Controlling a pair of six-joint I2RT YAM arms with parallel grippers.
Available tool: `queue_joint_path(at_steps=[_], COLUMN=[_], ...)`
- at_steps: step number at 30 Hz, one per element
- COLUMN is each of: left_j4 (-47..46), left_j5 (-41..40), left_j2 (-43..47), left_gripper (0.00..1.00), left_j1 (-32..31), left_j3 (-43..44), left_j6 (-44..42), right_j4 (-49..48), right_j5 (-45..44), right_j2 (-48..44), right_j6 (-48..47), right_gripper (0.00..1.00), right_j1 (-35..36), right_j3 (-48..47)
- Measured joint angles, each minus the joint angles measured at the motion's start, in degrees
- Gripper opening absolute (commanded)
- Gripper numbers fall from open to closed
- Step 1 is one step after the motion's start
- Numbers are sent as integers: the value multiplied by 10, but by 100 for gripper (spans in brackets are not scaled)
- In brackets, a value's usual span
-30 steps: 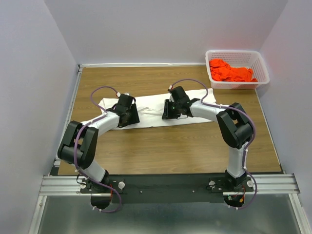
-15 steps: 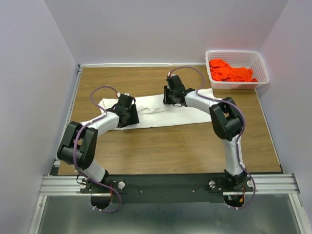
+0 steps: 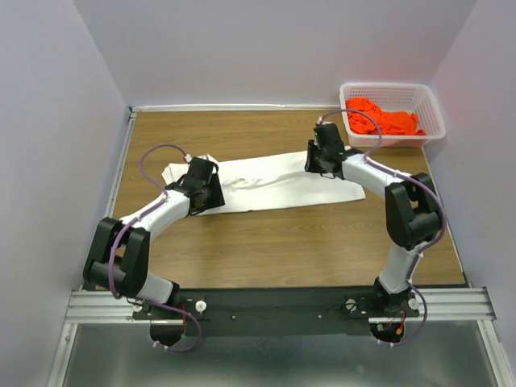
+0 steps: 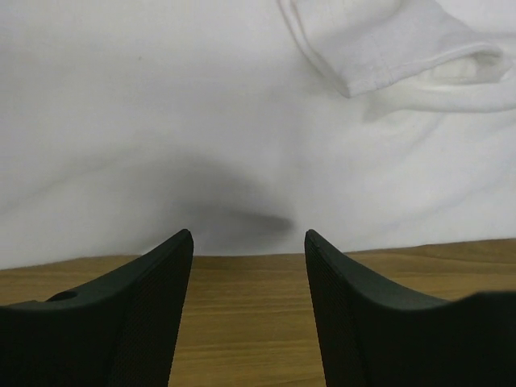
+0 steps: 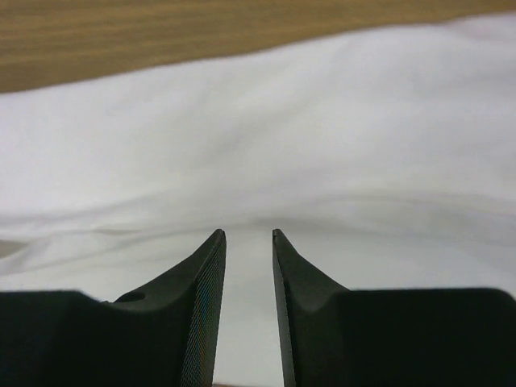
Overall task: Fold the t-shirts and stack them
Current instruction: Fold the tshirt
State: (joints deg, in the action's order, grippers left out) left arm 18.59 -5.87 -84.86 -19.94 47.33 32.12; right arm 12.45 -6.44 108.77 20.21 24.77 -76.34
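Note:
The large white t-shirt (image 3: 266, 181) lies stretched across the wooden table. It also shows in the left wrist view (image 4: 242, 121) and the right wrist view (image 5: 258, 145). My left gripper (image 3: 201, 184) is open at the shirt's left near edge. Bare wood shows between its fingers (image 4: 153, 306) in the left wrist view (image 4: 248, 235). My right gripper (image 3: 322, 155) is at the shirt's far right edge. Its jaws stand narrowly apart with white cloth between them in the right wrist view (image 5: 248, 235). The orange-red t-shirt (image 3: 383, 119) lies crumpled in the basket.
The white lattice basket (image 3: 431, 113) stands at the back right corner of the table (image 3: 322, 242). Pale walls enclose the table on three sides. A folded sleeve hem (image 4: 387, 56) lies on the white shirt ahead of my left gripper.
My right gripper has moved away from me and then right. My left gripper has shifted slightly left.

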Motion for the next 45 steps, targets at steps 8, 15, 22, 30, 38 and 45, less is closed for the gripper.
queue_joint_path(at_steps=[8, 15, 22, 30, 38, 45], left_j4=[-25, -42, -58, -17, -34, -85], left_j5=[-1, 12, 44, 91, 106, 134], left_j2=[92, 53, 46, 111, 122, -67], left_gripper=[66, 66, 66, 74, 73, 64], left_j1=[97, 189, 214, 217, 217, 213], left_j3=[-38, -74, -93, -115, 14, 169], left_j6=[27, 29, 33, 33, 8, -26], right_j4=[-12, -49, -89, -45, -16, -37], right_j5=[74, 132, 175, 174, 195, 233], right_j2=[-99, -117, -156, -187, -212, -181], right_j6=[46, 87, 136, 122, 118, 158], right_gripper=[36, 36, 37, 44, 46, 46], right_j1=[-134, -205, -284, -308, -211, -81], right_j3=[171, 249, 315, 320, 226, 156])
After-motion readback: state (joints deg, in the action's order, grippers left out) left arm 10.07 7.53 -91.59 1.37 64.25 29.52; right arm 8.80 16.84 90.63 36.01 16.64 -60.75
